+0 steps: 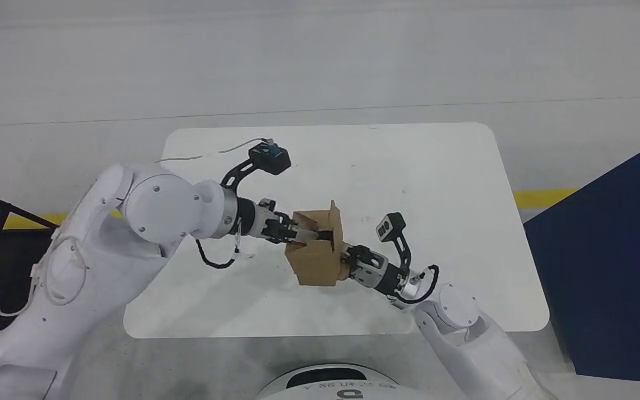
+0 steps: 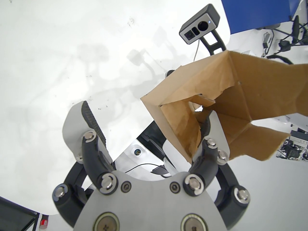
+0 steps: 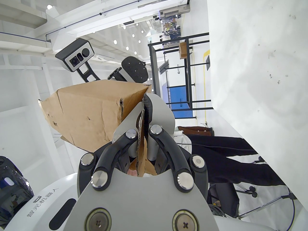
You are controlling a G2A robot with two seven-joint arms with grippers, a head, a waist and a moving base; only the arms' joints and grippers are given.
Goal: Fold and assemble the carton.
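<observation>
A brown carton, partly folded with flaps standing up, is held above the middle of the white table. My right gripper holds it from the near right. In the right wrist view that gripper is shut on an edge of the carton. My left gripper meets the carton from the left. It is open, with one finger inside the carton and the other finger outside, so one wall stands between them.
A thin white cable hangs from my left wrist camera above the table's far left corner. A blue panel stands off the table's right side. Bare table surface lies on all sides of the carton.
</observation>
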